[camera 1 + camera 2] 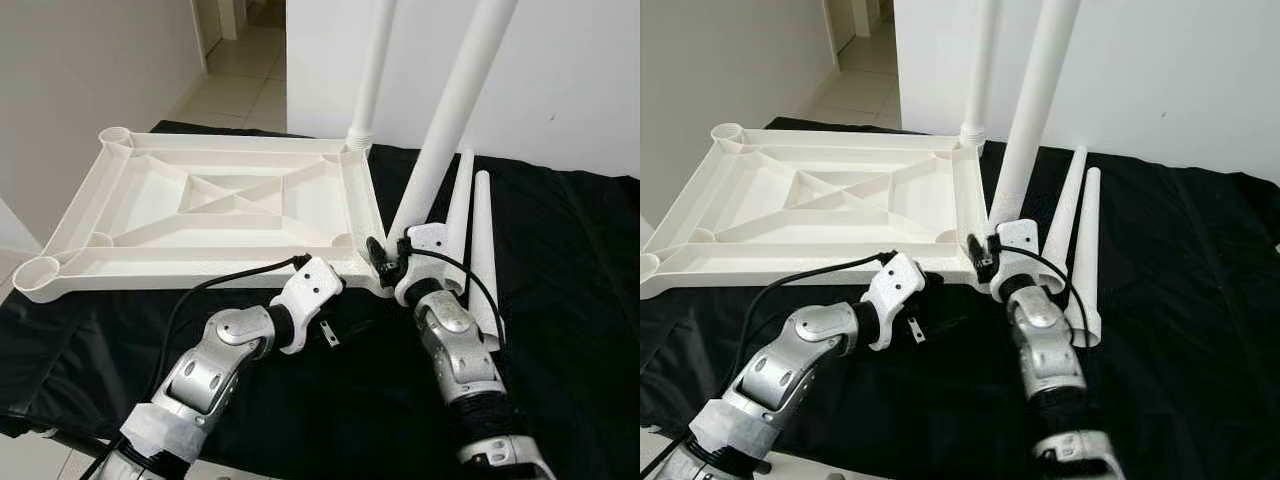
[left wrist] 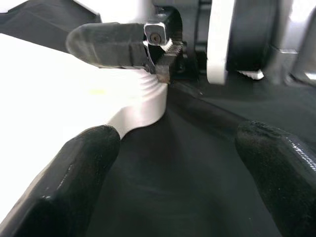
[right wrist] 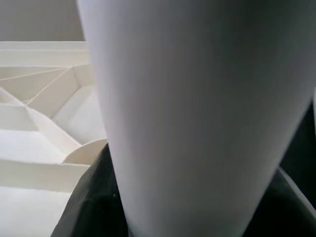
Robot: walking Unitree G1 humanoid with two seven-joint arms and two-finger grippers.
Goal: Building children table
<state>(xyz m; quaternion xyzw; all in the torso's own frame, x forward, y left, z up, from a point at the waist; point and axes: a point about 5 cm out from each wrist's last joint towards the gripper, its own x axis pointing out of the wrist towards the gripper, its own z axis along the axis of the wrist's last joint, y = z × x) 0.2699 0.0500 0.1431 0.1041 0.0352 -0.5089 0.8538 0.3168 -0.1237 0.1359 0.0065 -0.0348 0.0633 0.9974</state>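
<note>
Here, an upside-down white tabletop (image 1: 215, 205) lies on the black-covered counter (image 1: 560, 300). The right gripper (image 1: 385, 255) clasps a white leg (image 1: 450, 120) at its near right corner; the left gripper (image 2: 168, 173), fingers wide, rests beside it.

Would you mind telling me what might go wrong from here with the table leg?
1. The leg in the right gripper leans, so it may bind in the corner socket of the tabletop.
2. The left gripper is open beside that corner, so the tabletop may slide on the black cloth.
</note>
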